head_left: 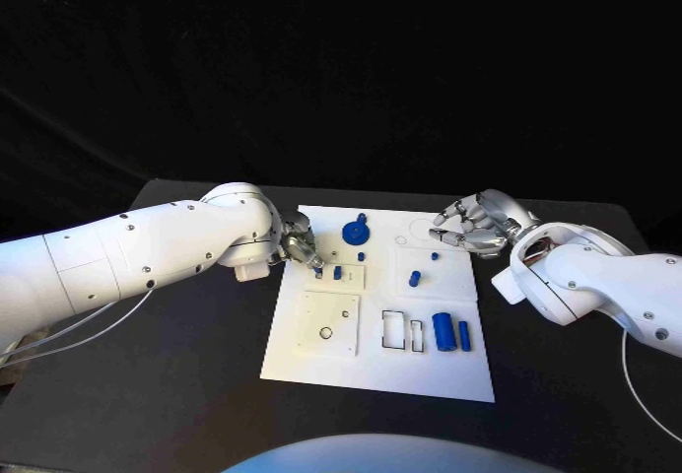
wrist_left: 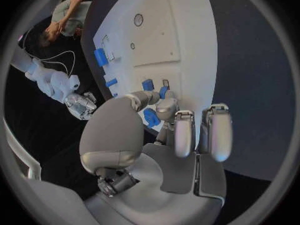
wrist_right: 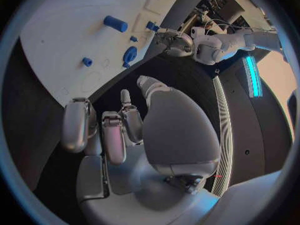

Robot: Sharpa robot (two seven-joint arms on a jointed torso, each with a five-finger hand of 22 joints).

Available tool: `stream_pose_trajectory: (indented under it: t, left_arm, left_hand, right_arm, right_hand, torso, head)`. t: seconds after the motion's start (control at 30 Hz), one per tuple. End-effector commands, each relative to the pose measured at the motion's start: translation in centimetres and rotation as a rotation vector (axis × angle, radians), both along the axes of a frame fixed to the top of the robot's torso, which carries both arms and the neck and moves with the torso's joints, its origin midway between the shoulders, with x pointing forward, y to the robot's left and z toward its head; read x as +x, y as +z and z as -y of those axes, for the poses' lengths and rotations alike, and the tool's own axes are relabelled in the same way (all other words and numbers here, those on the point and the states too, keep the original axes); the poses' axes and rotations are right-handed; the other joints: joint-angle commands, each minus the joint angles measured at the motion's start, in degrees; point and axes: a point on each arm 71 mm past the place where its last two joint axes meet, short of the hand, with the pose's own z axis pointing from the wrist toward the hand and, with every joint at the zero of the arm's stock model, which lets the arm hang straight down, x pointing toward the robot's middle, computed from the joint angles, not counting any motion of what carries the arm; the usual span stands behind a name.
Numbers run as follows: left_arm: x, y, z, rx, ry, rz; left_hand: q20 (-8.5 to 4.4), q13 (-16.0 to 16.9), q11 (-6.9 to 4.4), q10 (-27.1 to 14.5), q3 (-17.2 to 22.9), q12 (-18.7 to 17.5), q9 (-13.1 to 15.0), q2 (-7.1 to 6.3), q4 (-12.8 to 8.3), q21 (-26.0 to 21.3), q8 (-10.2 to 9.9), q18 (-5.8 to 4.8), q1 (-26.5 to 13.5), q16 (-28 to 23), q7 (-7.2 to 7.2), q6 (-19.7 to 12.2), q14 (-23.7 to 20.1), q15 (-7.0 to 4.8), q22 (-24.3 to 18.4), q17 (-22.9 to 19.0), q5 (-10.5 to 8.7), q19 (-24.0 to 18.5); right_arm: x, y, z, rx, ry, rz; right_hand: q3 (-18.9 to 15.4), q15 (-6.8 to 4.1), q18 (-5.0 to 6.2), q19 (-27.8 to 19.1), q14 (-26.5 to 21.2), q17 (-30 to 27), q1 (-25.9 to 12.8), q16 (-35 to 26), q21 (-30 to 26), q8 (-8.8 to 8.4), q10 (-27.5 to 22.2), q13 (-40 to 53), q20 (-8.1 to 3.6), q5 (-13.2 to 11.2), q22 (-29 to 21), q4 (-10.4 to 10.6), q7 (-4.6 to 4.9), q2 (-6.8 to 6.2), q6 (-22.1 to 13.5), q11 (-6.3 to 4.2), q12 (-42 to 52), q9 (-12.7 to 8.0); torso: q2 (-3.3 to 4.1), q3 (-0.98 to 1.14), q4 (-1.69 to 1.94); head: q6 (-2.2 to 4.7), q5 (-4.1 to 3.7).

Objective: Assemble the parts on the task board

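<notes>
- Black table point(head_left: 170, 394): matte and dark. It runs under both hands and carries on outward past the left hand point(head_left: 296, 246) on one side and the right hand point(head_left: 476, 225) on the other.
- From the left wrist you can see a bare dark stretch of the table point(wrist_left: 250, 60), just past the fingertips.
- Same from the right wrist, with plain black tabletop point(wrist_right: 37, 110) beside and below the curled fingers.
- The table's far edge runs behind both hands.
- Black backdrop point(head_left: 341, 89): dark stuff beyond that far edge, well behind both hands.
</notes>
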Motion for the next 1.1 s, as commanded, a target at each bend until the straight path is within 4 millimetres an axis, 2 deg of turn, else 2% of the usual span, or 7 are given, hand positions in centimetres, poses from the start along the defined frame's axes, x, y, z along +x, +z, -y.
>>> stream_pose_trajectory:
  t: [0.03,0.13,0.6,1.1]
  left_arm:
    - [-0.11,-0.09,0.29,0.012,-0.027,-0.009]
    - [-0.15,-0.12,0.38,0.014,-0.033,-0.011]
    - [-0.37,-0.19,0.58,0.023,-0.059,-0.020]
    - [-0.32,-0.23,0.55,0.028,-0.060,-0.021]
  left_hand:
    - [-0.34,0.07,0.08,0.51,10.14,0.20,0.06,0.60,-10.40,0.17,0.17,-0.61,0.00,0.33,-1.42,2.02,5.74,-0.42,11.07,14.63,0.27,2.46]
    - [-0.34,0.05,0.08,0.50,10.15,0.19,0.06,0.59,-10.41,0.18,0.17,-0.61,0.00,0.34,-1.43,2.02,5.74,-0.42,11.07,14.65,0.28,2.46]
    - [-0.47,0.09,-0.04,0.90,10.61,0.17,0.38,0.03,-10.98,0.28,0.42,-0.64,-0.48,0.42,-1.60,2.75,5.77,-0.54,11.23,14.76,2.51,2.53]
    - [-0.49,-0.03,-0.06,0.89,10.64,0.07,0.42,-0.04,-11.03,0.32,0.45,-0.65,-0.54,0.45,-1.61,2.84,5.78,-0.55,11.26,14.80,2.79,2.55]
  right_arm:
    - [-0.06,-0.02,-0.12,-0.005,0.017,0.002]
    - [-0.05,-0.02,-0.11,-0.005,0.016,0.002]
    - [-0.06,-0.03,-0.06,-0.005,0.015,0.001]
    - [-0.07,-0.03,-0.06,-0.005,0.015,0.001]
  right_hand:
    - [0.41,-0.43,1.10,-0.40,5.24,12.55,-0.68,-0.27,-0.12,0.40,-0.15,1.23,0.02,0.27,2.23,0.08,0.18,0.00,-0.40,-0.12,-0.17,0.05]
    - [0.41,-0.43,1.10,-0.40,5.24,12.55,-0.68,-0.27,-0.12,0.40,-0.15,1.23,0.02,0.27,2.23,0.08,0.18,0.00,-0.40,-0.12,-0.17,0.05]
    - [0.41,-0.43,1.10,-0.40,5.24,12.55,-0.68,-0.27,-0.12,0.40,-0.15,1.23,0.02,0.27,2.23,0.08,0.18,0.00,-0.40,-0.12,-0.17,0.05]
    - [0.41,-0.43,1.10,-0.40,5.24,12.55,-0.68,-0.27,-0.12,0.40,-0.15,1.23,0.02,0.27,2.23,0.08,0.18,0.00,-0.40,-0.12,-0.17,0.05]
  torso:
    - [-0.03,-0.02,0.00]
    - [-0.06,0.00,-0.04]
    - [-0.03,-0.01,0.00]
    - [-0.03,0.01,-0.01]
  head:
    - [-0.03,-0.03]
    - [-0.11,0.04]
    - [-0.21,-0.02]
    - [-0.36,0.06]
